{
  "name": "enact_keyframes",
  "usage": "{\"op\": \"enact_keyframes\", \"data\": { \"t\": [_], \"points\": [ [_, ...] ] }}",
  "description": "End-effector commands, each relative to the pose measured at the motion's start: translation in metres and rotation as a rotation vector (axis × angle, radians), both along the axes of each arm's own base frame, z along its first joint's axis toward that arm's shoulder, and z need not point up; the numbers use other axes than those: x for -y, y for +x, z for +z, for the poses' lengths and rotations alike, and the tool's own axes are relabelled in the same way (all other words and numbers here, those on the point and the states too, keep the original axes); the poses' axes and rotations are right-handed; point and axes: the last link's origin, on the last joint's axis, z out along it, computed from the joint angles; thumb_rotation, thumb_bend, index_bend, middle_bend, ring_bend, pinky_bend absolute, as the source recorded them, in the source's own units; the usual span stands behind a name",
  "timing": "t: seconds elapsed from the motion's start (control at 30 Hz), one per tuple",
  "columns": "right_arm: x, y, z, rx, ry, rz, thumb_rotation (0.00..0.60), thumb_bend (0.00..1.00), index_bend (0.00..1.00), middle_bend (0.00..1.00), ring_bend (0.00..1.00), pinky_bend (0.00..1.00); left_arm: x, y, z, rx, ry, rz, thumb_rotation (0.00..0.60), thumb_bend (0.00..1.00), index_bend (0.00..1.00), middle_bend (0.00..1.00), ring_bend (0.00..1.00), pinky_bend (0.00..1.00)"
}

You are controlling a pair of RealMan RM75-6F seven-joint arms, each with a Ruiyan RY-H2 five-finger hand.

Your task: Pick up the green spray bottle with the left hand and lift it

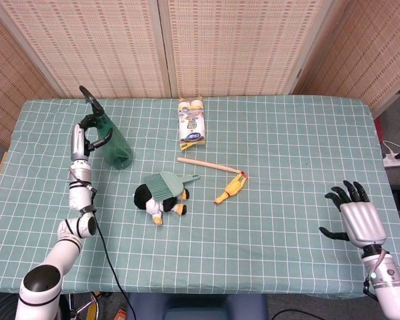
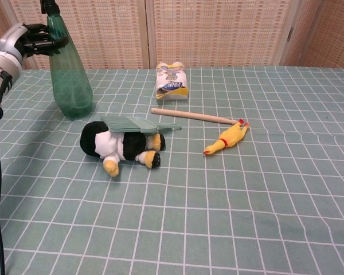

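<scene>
One table (image 1: 287,133) with a green grid cloth, two hands, and six loose items, one of each. Green spray bottle (image 2: 69,74) stands upright at the table's far-left, base on or just above the cloth (can't tell which), well left of the other items. Left hand (image 2: 28,40) holds it high at the neck, fingers wrapped around just under the black trigger head; bottle body hangs below and to the right of the hand. Right hand (image 1: 357,217) sits at the near-right edge, fingers spread, holding nothing. One penguin plush (image 2: 117,146) lies mid-table with one green brush (image 2: 139,123) across it. One white-and-yellow packet (image 2: 172,80) at the far centre, printing too small to read. One wooden stick (image 2: 192,116), with one yellow rubber chicken (image 2: 226,139) at its right end.
</scene>
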Motion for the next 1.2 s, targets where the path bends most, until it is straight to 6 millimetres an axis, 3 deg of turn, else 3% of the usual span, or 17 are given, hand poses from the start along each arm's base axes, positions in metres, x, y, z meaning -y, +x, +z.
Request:
{"op": "enact_keyframes", "data": {
  "t": [0.03, 0.3, 0.5, 1.2],
  "points": [
    [0.0, 0.001, -0.001, -0.006, -0.001, -0.006, 0.6, 0.11, 0.28, 0.17, 0.0, 0.0, 0.0, -0.001, 0.002, 0.004, -0.004, -0.009, 0.6, 0.22, 0.56, 0.53, 0.35, 0.24],
    [0.003, 0.004, -0.003, -0.006, 0.001, -0.002, 0.6, 0.13, 0.29, 0.17, 0.0, 0.0, 0.001, -0.004, 0.011, -0.003, 0.013, -0.047, 0.6, 0.2, 0.35, 0.43, 0.31, 0.23],
    [0.004, 0.004, -0.004, 0.0, 0.006, 0.008, 0.6, 0.14, 0.31, 0.17, 0.0, 0.0, 0.005, -0.009, 0.011, -0.042, -0.008, -0.073, 0.6, 0.18, 0.02, 0.37, 0.27, 0.21],
    [0.005, 0.004, -0.005, 0.05, -0.005, 0.06, 0.6, 0.15, 0.32, 0.19, 0.0, 0.0, 0.022, -0.009, 0.022, -0.172, -0.014, -0.249, 0.6, 0.13, 0.0, 0.32, 0.24, 0.2]
  ]
}}
